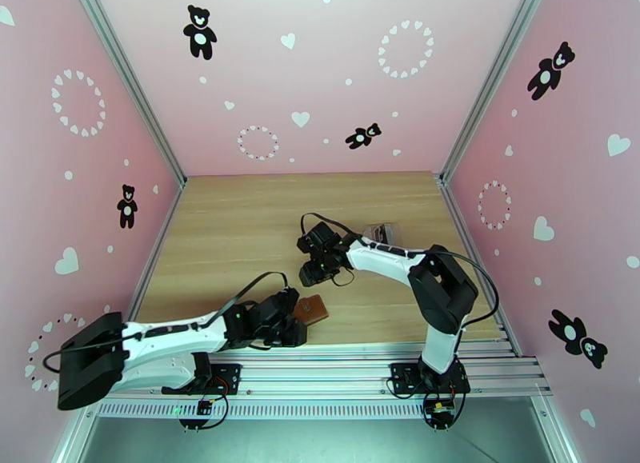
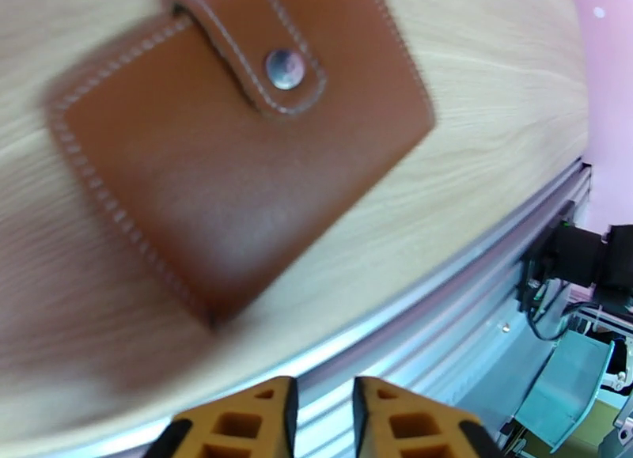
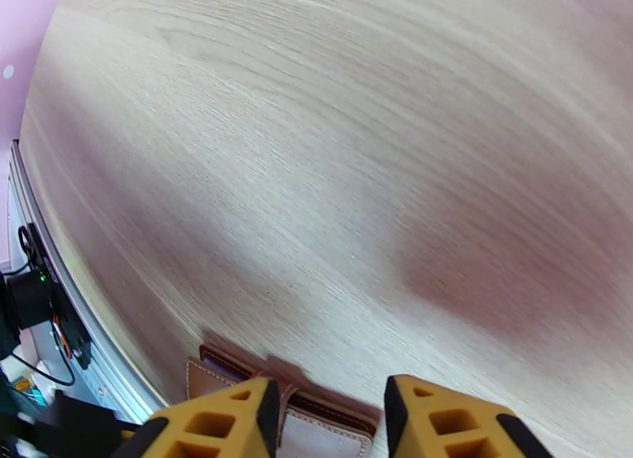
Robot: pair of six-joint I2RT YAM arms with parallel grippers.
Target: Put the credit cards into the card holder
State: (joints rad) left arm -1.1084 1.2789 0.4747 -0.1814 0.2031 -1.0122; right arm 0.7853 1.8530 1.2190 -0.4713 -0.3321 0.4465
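Note:
The card holder [image 1: 314,309] is a brown leather wallet lying shut near the table's front edge, its snap tab [image 2: 285,68] fastened. My left gripper [image 1: 294,329] hovers just in front of it over the front edge. Its orange fingertips [image 2: 320,422] are a narrow gap apart with nothing between them. My right gripper [image 1: 318,273] hangs over the table just behind the wallet. Its jaws [image 3: 326,420] stand open and empty, and the wallet's edge [image 3: 316,432] shows beyond them. The credit cards stand in a small clear box behind the right forearm.
A small greyish see-through object [image 1: 381,233] sits on the table behind the right forearm. The aluminium rail [image 1: 336,361] runs along the front edge. Pink walls close in the left, right and back sides. Bare wood [image 1: 240,217] stretches across the back left.

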